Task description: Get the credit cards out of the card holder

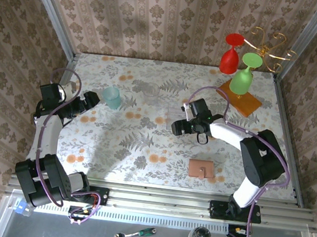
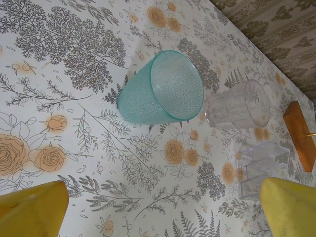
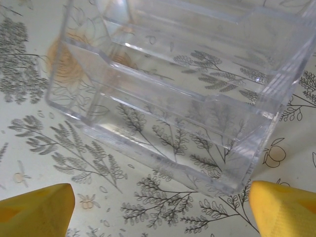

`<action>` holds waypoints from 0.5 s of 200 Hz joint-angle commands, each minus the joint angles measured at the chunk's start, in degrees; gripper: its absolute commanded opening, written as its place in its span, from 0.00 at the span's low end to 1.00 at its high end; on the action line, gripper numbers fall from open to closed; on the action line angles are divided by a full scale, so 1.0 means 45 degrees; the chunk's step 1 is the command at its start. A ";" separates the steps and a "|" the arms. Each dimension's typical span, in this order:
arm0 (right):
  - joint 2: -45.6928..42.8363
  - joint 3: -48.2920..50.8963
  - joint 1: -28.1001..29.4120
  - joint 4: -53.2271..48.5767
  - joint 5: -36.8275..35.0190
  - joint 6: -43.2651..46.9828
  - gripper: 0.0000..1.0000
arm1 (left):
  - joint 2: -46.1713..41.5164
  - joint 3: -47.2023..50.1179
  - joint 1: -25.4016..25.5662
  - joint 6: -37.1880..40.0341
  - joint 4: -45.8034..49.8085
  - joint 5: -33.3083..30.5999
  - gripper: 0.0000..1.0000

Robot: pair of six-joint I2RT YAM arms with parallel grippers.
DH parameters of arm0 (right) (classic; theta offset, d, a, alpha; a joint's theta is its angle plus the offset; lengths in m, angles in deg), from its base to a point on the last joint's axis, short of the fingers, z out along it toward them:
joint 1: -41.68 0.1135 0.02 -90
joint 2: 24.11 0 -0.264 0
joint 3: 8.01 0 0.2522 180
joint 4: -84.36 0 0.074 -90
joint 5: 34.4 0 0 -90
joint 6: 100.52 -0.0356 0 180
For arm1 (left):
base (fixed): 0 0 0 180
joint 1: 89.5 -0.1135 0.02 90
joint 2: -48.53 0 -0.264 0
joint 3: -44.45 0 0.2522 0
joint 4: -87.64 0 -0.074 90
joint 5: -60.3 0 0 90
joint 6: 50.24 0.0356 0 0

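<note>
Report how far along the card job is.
Done: nothing; the card holder lies tan side up on the table, untouched. In hand: nothing; right fingers stand open over a clear box, left fingers open by a teal cup. Remaining: taking the cards out.

A teal cup (image 2: 163, 89) is sitting on the floral tablecloth (image 1: 143, 145) beside a clear tumbler (image 2: 239, 104), with a clear plastic box (image 3: 182, 94) nearby; a red goblet (image 1: 230, 57) and a green goblet (image 1: 243, 77) are hanging upside down from a gold rack (image 1: 271, 48) over a wooden slab (image 1: 247, 101)
</note>
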 commanded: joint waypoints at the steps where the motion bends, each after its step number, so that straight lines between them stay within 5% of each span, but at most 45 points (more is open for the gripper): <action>1: 0.0416 -0.0388 0.0141 -0.0546 -0.0691 0.0391 0.92 | 0.0049 -0.0114 -0.0086 -0.0064 -0.0024 0.0339 1.00; 100: 0.1600 -0.1503 0.0200 -0.0283 -0.1369 -0.0412 0.91 | 0.0108 -0.0146 -0.0092 -0.0050 0.0021 0.0339 1.00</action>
